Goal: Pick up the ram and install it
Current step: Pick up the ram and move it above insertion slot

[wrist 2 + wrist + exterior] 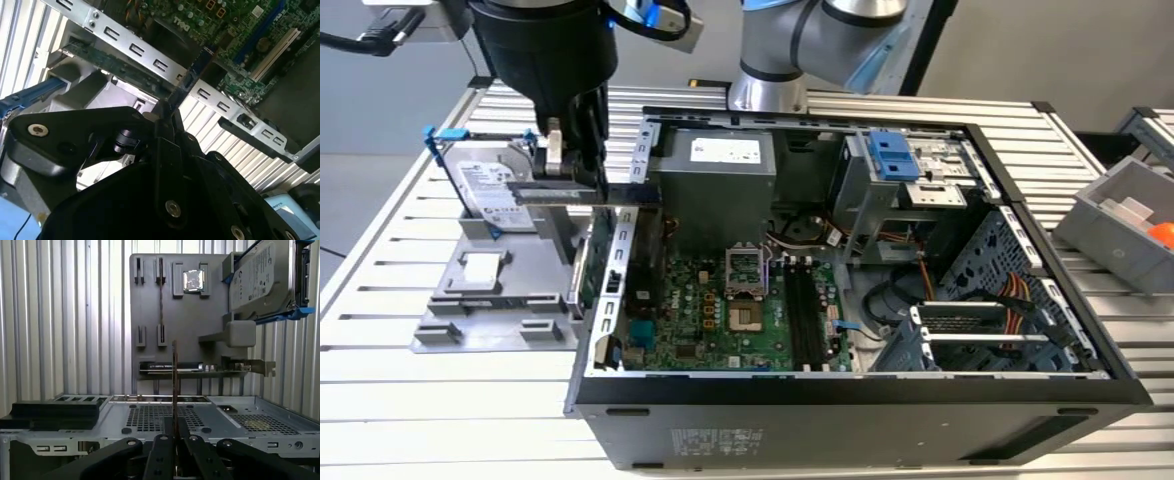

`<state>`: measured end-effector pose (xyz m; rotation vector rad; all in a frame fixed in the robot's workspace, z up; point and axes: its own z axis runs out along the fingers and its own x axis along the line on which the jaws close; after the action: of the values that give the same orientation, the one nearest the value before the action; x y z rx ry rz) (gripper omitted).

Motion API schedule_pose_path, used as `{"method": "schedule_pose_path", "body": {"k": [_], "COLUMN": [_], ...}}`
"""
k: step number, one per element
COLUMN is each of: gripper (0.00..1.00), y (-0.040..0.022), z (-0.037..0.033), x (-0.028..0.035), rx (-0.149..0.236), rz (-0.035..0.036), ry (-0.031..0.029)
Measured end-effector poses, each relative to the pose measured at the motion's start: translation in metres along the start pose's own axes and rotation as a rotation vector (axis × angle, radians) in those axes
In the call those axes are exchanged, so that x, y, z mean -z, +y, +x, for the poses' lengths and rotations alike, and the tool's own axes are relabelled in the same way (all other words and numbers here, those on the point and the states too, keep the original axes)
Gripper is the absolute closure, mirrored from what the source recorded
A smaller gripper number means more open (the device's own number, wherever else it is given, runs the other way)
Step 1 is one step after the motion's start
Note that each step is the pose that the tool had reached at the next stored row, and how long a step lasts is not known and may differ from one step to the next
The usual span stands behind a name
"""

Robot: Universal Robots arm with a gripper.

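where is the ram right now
In the exterior view's upper left, the ram is clamped in the fingers above the case's left wall, beside the grey tray.

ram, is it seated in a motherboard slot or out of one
Out. The gripper holds the ram edge-on in the air beside the case's side wall, off the motherboard.

Just beside the claw [574,172], toward the exterior view's left, a hard drive [491,185] in a blue bracket leans on a grey holder [507,300]. Well apart from the claw, beyond the open computer case [854,400], sits a grey bin [1107,225].
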<state>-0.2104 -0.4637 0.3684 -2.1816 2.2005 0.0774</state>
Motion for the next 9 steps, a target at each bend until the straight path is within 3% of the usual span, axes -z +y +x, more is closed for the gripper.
{"method": "schedule_pose_path", "body": {"k": [9], "gripper": [1.0], "y": [-0.0201], "z": [-0.0028], "x": [0.0], "rx": [-0.001], "rz": [0.0], "ry": [0.0001]}}
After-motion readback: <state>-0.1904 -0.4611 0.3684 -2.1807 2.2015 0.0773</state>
